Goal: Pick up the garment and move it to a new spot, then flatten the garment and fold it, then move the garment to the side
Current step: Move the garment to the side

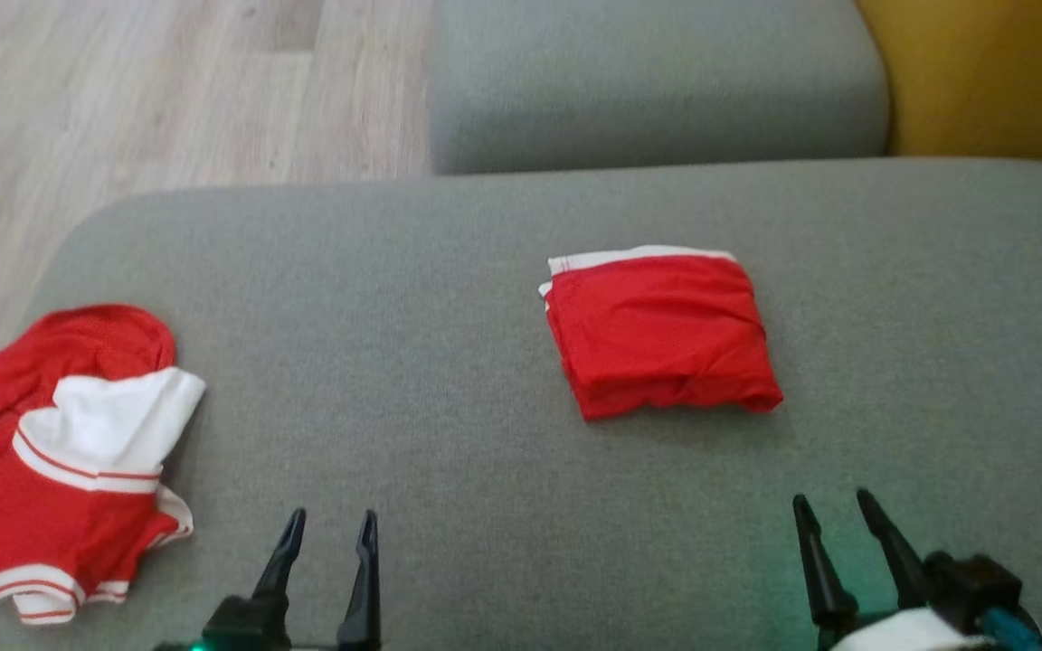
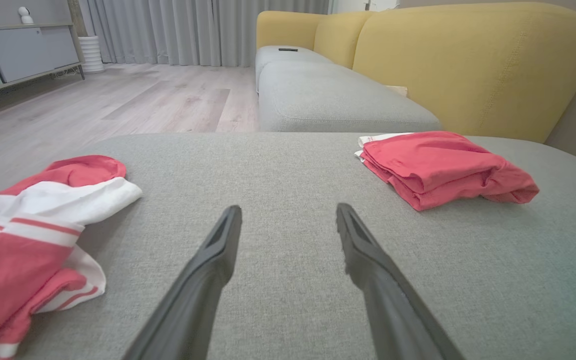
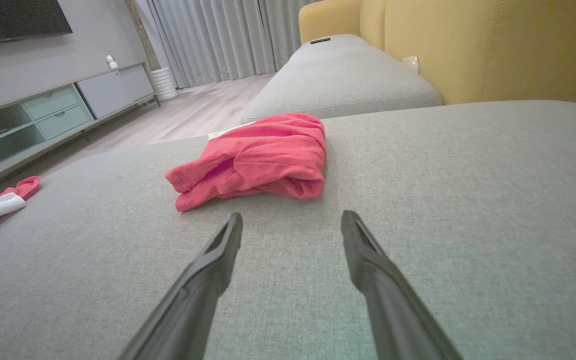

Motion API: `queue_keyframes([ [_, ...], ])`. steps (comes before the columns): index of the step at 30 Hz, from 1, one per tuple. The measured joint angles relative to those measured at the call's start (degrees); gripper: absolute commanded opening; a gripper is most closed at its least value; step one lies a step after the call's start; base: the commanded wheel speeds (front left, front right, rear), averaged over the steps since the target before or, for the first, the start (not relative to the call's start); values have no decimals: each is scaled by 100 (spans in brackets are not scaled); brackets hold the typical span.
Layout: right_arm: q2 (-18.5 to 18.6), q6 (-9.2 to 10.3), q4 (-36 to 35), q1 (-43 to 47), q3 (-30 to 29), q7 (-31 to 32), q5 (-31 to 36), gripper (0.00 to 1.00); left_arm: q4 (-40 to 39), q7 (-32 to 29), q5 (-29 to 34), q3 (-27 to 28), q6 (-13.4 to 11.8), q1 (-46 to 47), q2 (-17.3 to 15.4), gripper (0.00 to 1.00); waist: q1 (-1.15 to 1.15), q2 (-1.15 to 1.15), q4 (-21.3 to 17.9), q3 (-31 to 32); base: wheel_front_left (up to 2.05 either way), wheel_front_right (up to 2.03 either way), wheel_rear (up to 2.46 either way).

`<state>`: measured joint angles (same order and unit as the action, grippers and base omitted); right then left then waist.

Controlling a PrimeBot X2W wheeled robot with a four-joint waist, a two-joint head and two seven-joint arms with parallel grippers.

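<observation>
Two red garments lie on the wide grey cushion (image 1: 449, 298), well apart from each other. The folded red garment (image 1: 661, 334) sits as a neat squarish pack with a white band showing along its far edge. Far off to its left, at the cushion's rounded corner, is the crumpled red-and-white jersey (image 1: 69, 452), its white striped trim turned up and dark lettering partly showing. Between the two there is bare grey fabric. Beyond the folded garment lies a second grey seat cushion (image 1: 648, 81), and to its far right rises a yellow backrest (image 1: 991, 72). The pale wooden floor (image 1: 123, 90) spreads out beyond and to its left. The wrist views add grey curtains (image 2: 193, 30) and a low cabinet (image 3: 43, 110) on the far side of the floor. The right gripper (image 1: 831, 497) hovers low over the cushion on the near side of the folded garment, a little to its right. Its two dark fingers are spread apart, hold nothing, and point toward the pack's near edge. The left gripper (image 1: 333, 515) sits nearer and well to the left of the folded garment — roughly between it and the jersey. It is likewise spread wide and empty, its fingers level above the fabric and touching neither garment.
</observation>
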<state>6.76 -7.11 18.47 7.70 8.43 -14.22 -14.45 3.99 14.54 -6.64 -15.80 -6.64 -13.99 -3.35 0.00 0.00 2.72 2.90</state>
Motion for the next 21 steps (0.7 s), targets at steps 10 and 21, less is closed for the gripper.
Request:
queue_keyframes([
  [10, 375, 0, 216, -1539, -82, 502, -588, 100, -137, 0, 0, -318, -9, 906, 10, 100, 1, 0, 107, -792, 0, 0, 0],
  [21, 1294, 0, 954, -3418, 250, 2496, -2101, 100, -127, 1, -7, -720, -14, 1727, 24, 100, 2, 0, 292, -1618, 0, 0, 0],
])
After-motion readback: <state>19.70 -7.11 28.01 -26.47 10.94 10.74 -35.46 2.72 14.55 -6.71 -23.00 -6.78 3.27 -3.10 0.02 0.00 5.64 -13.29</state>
